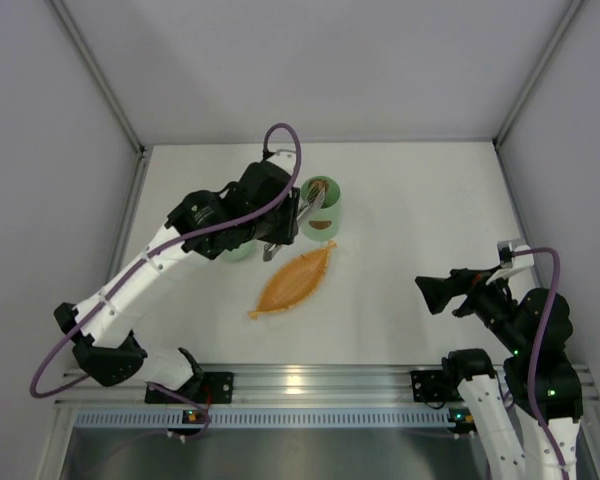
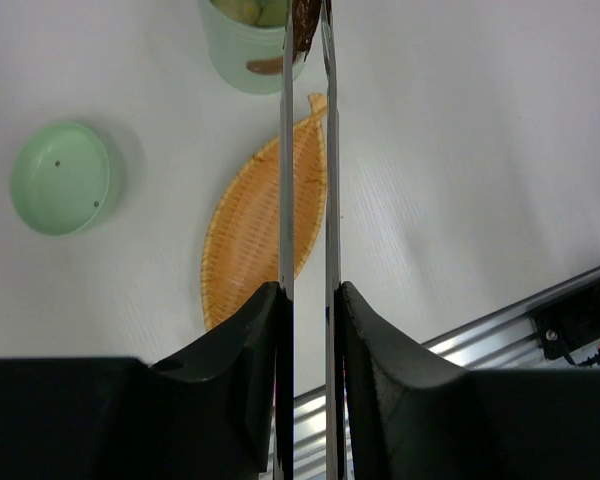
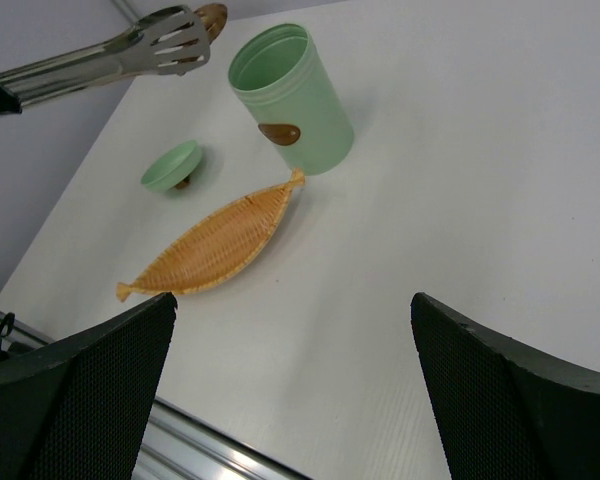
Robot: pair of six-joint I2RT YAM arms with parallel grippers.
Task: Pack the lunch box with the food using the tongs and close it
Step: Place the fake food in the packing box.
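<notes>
My left gripper (image 2: 308, 292) is shut on the tongs (image 2: 287, 150), squeezing their two silver arms close together. The tong tips pinch a dark red-brown piece of food (image 2: 305, 25) over the rim of the open mint-green lunch box (image 2: 242, 55). Pale food pieces (image 2: 245, 8) lie inside it. In the right wrist view the tong tips (image 3: 170, 40) hang up and left of the lunch box (image 3: 292, 100). The round green lid (image 2: 60, 178) lies on the table left of it, inner side up. My right gripper (image 3: 290, 300) stands open and empty, far to the right.
An orange leaf-shaped woven tray (image 1: 295, 280) lies just in front of the lunch box (image 1: 320, 208) with nothing in it. The left arm (image 1: 150, 265) partly covers the lid (image 1: 238, 250). An aluminium rail (image 1: 310, 385) runs along the near edge. Grey walls close the sides and back.
</notes>
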